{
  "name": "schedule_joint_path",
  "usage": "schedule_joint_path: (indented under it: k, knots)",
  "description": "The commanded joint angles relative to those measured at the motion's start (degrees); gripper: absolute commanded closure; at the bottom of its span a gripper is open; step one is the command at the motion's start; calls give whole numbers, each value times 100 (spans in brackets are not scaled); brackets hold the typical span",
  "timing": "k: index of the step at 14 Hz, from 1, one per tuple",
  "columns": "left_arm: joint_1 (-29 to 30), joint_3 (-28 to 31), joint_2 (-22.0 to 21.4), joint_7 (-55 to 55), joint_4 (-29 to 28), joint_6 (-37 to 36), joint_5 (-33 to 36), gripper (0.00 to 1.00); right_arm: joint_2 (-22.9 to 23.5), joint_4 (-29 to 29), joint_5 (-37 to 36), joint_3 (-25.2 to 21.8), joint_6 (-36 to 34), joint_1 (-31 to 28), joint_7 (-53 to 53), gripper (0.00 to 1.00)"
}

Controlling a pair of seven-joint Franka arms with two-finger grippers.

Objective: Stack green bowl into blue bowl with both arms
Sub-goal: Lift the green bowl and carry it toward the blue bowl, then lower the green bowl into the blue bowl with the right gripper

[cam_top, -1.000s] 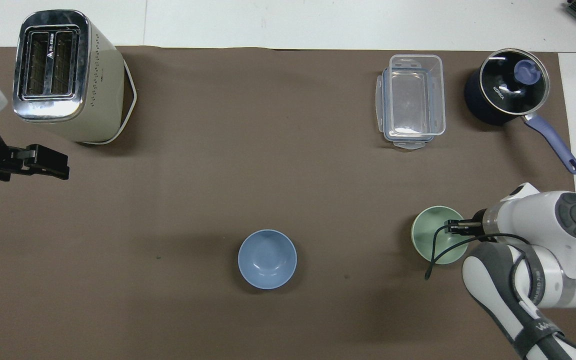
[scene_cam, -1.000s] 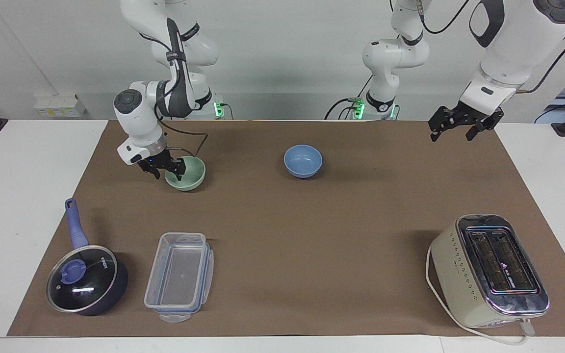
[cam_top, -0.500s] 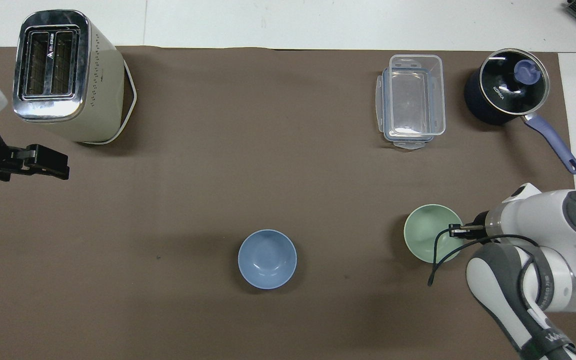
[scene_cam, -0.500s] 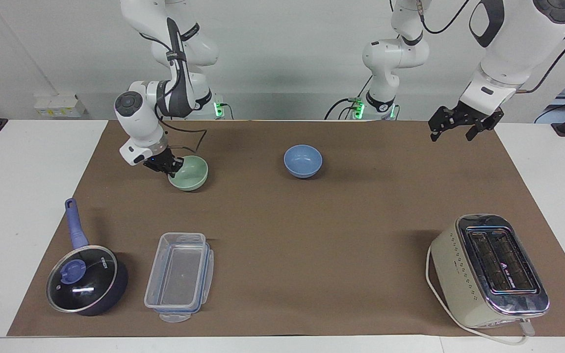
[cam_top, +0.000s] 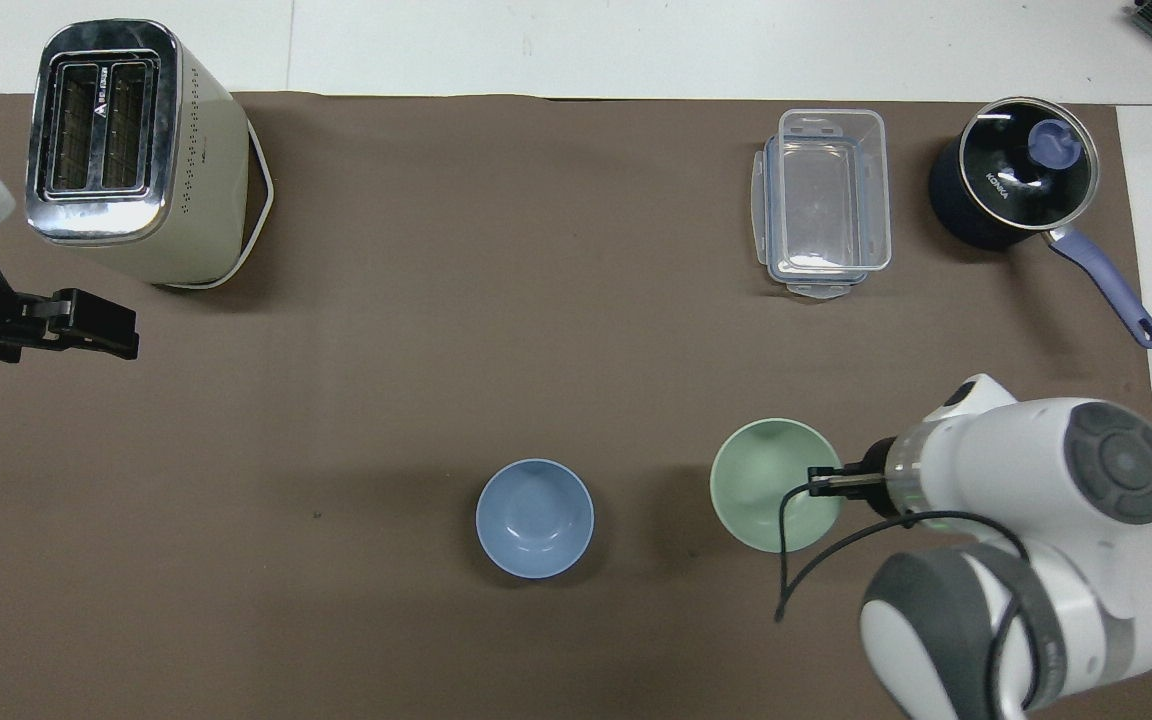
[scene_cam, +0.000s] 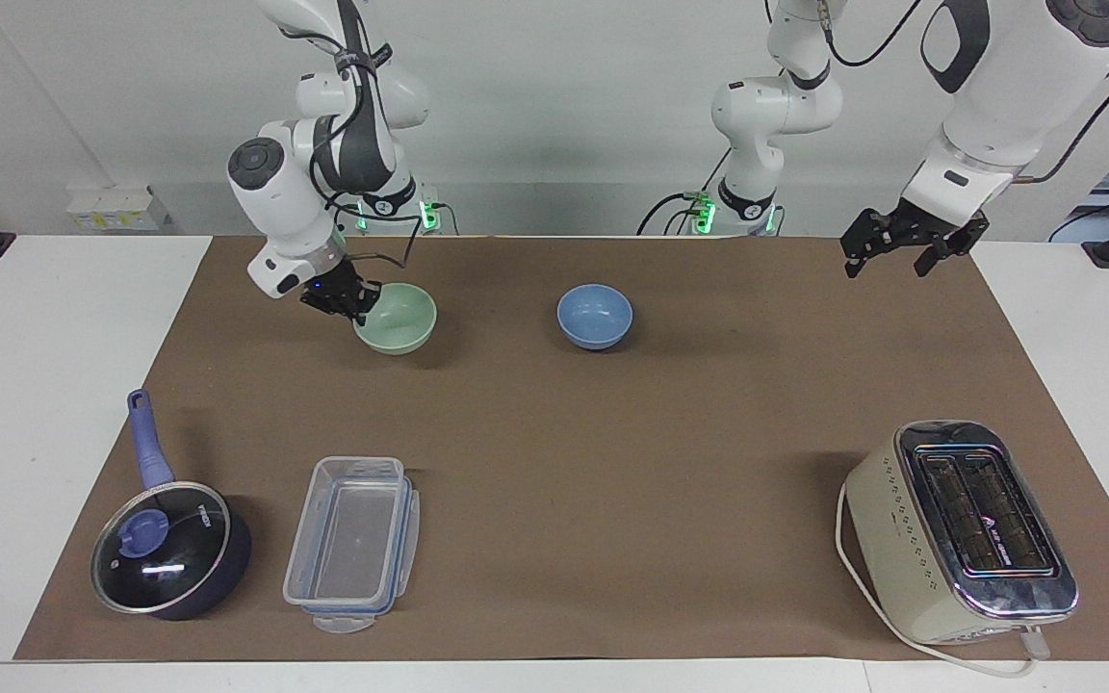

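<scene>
table (scene_cam: 554, 577) brown mat | left end effector (scene_cam: 906, 252) fingers apart, over the table corner at the left arm's end, waiting | right end effector (scene_cam: 354, 306) clamped on green bowl (scene_cam: 400, 318) rim | bowl mouth up, round, no long axis, lifted off the mat beside blue bowl (scene_cam: 595, 315), near the robots' edge | facing view shows the lift; overhead view (cam_top: 771, 485) shows bowl interiors

Right gripper (scene_cam: 359, 306) clamps green bowl (scene_cam: 399, 319), lifted above mat (scene_cam: 554, 443).
</scene>
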Motion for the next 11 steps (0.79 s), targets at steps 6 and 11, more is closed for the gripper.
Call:
schedule_joint_path:
  k: [6, 11]
  knots:
    - [19, -28, 6, -28, 49, -87, 117, 0, 590, 669, 95, 20, 616, 1881, 2123, 100]
    - [19, -28, 6, -28, 49, -87, 117, 0, 1381, 898, 104, 169, 1188, 2268, 2608, 100]
